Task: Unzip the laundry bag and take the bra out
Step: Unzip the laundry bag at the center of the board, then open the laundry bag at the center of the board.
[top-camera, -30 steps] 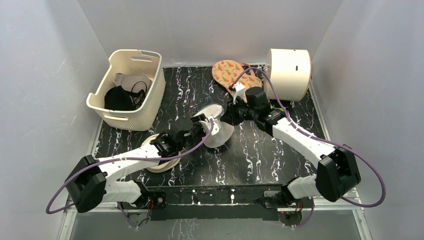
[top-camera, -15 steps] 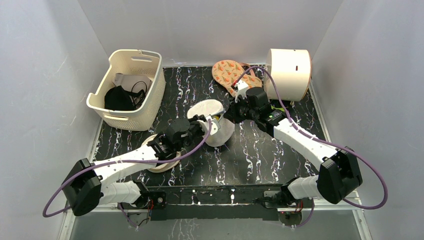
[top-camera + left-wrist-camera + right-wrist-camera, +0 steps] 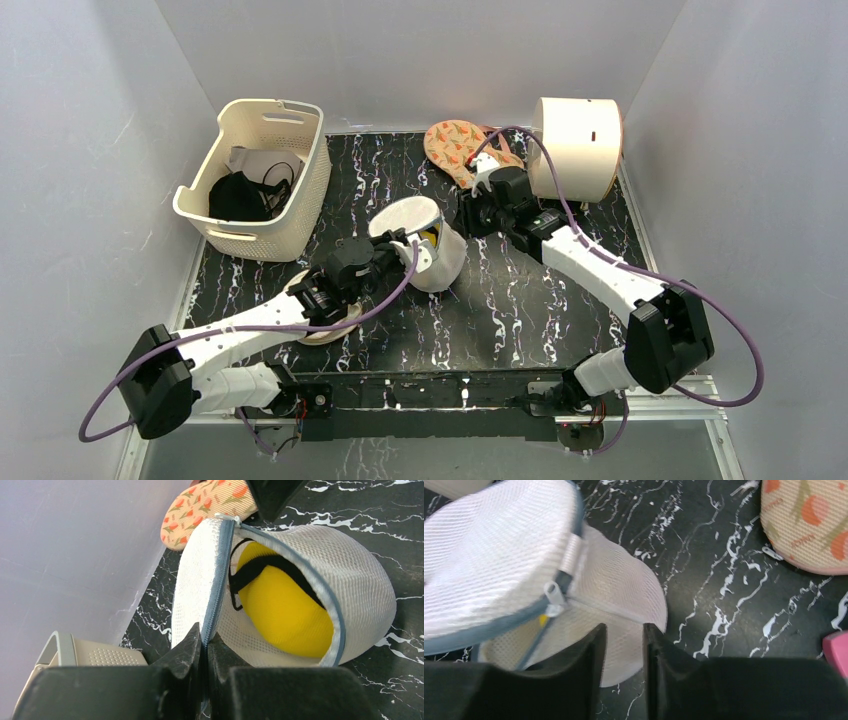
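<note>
The laundry bag (image 3: 360,590) gaped wider than before; left pincer (image 3: 205,635), clamped on its rim, propped it open to bare the bra (image 3: 285,610) inside. Right pincer (image 3: 624,630) sat slightly apart at its 2 o'clock.

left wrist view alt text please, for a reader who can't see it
The left gripper pinches the grey zipper rim of the white mesh laundry bag, which gapes open to show a yellow bra with a black strap inside. The bag lies on a black marbled table, an orange floral-print item behind it.
</note>
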{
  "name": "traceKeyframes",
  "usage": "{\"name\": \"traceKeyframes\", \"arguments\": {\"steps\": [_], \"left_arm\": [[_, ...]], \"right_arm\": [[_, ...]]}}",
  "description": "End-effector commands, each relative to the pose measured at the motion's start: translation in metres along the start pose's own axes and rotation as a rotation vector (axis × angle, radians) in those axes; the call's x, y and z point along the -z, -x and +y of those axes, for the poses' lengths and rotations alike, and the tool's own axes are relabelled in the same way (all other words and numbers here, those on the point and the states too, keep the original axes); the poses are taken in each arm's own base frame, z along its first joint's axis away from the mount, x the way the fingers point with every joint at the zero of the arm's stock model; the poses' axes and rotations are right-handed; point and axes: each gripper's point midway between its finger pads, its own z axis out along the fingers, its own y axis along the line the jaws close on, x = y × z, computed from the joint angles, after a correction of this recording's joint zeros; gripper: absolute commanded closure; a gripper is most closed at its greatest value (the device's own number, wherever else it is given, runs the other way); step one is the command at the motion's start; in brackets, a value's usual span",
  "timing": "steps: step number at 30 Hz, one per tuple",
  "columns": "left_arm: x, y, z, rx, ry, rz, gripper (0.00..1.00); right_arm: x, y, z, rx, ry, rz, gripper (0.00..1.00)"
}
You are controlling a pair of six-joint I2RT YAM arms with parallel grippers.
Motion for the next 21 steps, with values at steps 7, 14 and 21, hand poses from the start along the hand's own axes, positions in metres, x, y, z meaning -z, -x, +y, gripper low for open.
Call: {"name": "traceKeyframes", "arguments": {"steps": [7, 14, 21], "left_arm": [[0.01, 0.022, 0.029, 0.055, 0.089, -0.044, 1.0], [0.012, 0.022, 0.032, 0.05, 0.1, -0.045, 1.0], [0.012, 0.022, 0.031, 0.049, 0.096, -0.048, 1.0]], "right_arm": [[0.036, 0.053, 0.008, 0.074, 0.028, -0.211, 0.32], [0.039, 0.072, 0.047, 0.34, 0.246, -0.4, 0.25], [0.047, 0.071, 0.068, 0.746, 0.347, -0.625, 0.23]]}}
